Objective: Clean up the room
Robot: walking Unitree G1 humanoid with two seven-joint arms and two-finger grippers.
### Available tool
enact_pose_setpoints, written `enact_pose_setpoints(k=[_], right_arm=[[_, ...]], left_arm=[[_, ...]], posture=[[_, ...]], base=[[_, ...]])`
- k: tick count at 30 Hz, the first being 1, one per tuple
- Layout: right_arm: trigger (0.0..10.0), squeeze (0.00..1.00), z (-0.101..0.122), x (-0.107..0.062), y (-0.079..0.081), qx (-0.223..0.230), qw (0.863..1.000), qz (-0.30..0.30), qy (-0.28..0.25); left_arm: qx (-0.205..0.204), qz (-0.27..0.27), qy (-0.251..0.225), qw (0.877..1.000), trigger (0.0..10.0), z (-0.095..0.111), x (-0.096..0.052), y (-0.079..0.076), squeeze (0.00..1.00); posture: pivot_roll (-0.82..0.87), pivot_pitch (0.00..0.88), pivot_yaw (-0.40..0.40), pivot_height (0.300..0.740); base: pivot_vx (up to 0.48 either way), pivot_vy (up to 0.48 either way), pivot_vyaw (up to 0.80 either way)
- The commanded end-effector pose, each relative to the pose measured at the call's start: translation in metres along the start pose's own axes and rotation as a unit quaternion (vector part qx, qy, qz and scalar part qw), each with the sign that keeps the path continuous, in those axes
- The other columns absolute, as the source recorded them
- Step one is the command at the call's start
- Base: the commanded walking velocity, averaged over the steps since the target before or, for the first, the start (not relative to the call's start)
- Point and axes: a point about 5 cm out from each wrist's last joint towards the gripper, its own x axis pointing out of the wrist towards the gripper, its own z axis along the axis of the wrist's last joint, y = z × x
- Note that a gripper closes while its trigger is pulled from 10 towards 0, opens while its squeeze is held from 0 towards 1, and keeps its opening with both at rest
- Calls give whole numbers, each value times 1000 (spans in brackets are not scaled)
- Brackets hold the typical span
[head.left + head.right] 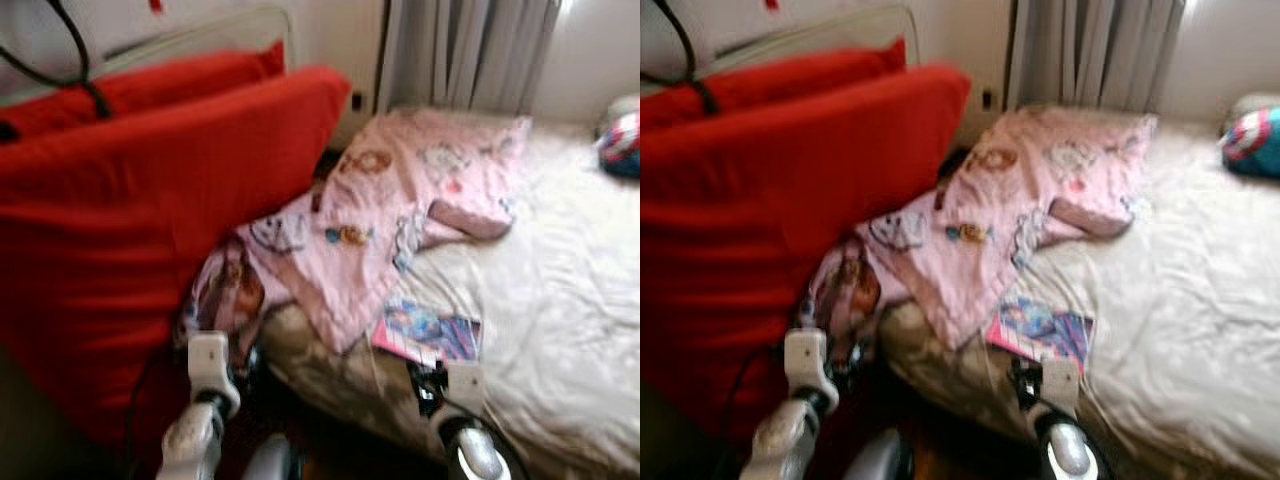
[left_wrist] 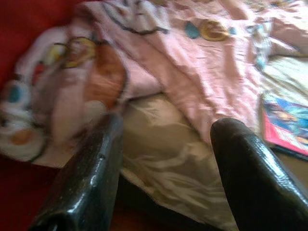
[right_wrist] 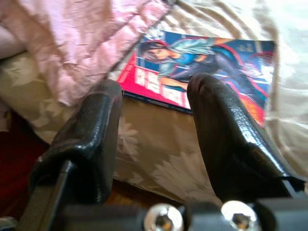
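Observation:
A pink printed blanket (image 1: 400, 200) lies crumpled across the near corner of a bed (image 1: 560, 300) and spills over its edge. A colourful book (image 1: 428, 332) rests flat on the cream sheet beside it. My right gripper (image 3: 154, 98) hovers open just short of the book (image 3: 207, 67), nothing between its fingers. My left gripper (image 2: 166, 132) is open too, close to the bed's edge below the hanging blanket (image 2: 159, 62). Both silver arms rise from below, the left (image 1: 205, 400) and the right (image 1: 460, 420).
Two big red cushions (image 1: 130, 220) stand against the bed on the left, with a black cable (image 1: 70, 60) over them. Grey curtains (image 1: 470, 50) hang behind the bed. A red, white and blue toy (image 1: 622, 140) lies at the far right. Dark floor shows below.

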Motion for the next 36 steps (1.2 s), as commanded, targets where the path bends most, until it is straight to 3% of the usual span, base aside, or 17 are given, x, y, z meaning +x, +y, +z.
enact_pose_setpoints(k=[1, 15, 36], right_arm=[[10000, 0, -1, 0, 1, 7, 1000, -1, 2], [10000, 0, 3, 1, -7, 8, 999, -32, -7], [10000, 0, 6, 4, -6, 6, 1000, -26, -5]], left_arm=[[3, 4, 1, 1000, 10000, 2, 1, 4, 0], [5, 1, 1, 1000, 10000, 2, 1, 3, 0], [5, 1, 0, 1000, 10000, 3, 2, 2, 0]], posture=[[-59, 8, -12, 631], [-61, 9, -13, 631], [-61, 4, -15, 631]], base=[[0, 0, 0], [0, 0, 0], [294, 0, 0]])
